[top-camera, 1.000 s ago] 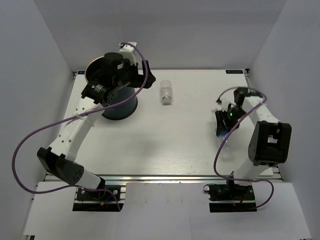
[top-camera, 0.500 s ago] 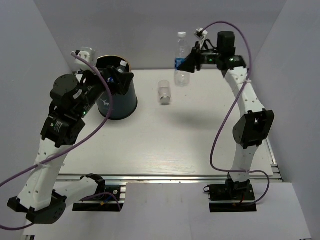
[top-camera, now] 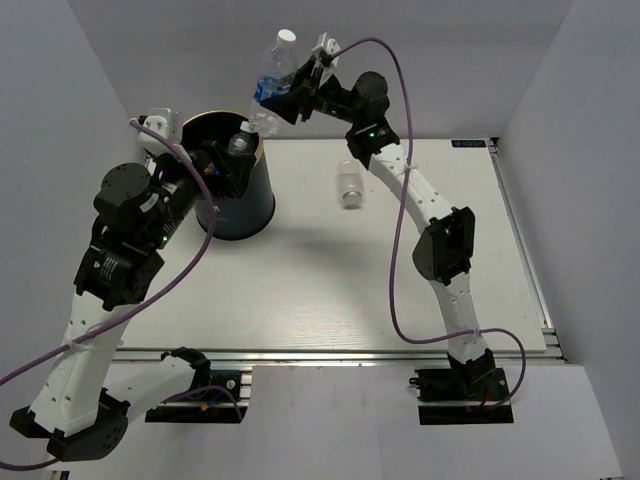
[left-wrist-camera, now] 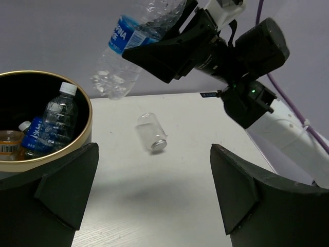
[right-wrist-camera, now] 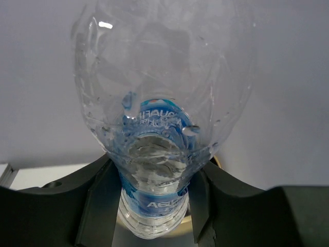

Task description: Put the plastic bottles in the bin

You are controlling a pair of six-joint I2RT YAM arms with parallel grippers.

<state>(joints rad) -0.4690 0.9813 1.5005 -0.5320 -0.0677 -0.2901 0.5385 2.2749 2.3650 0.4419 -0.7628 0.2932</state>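
My right gripper [top-camera: 283, 98] is shut on a clear bottle with a blue label [top-camera: 270, 80] and holds it tilted in the air, above the right rim of the dark blue bin [top-camera: 245, 210]. The right wrist view shows the bottle [right-wrist-camera: 159, 128] clamped between both fingers, with the gold rim [right-wrist-camera: 215, 160] below. The bin [left-wrist-camera: 77, 149] holds a blue-label bottle [left-wrist-camera: 54, 128] and an orange one [left-wrist-camera: 7, 144]. A plain clear bottle [top-camera: 349, 186] lies on the table to the right of the bin. My left gripper [top-camera: 228, 168] is open and empty beside the bin's front rim.
The plain clear bottle also shows in the left wrist view [left-wrist-camera: 151, 134], lying on its side with its mouth towards me. White walls close in the table at the back and both sides. The right arm [top-camera: 420, 200] stretches across the back of the table.
The right arm lifted the blue-label bottle from the right side of the table, up and then left to above the bin. The left arm drew back from over the bin.
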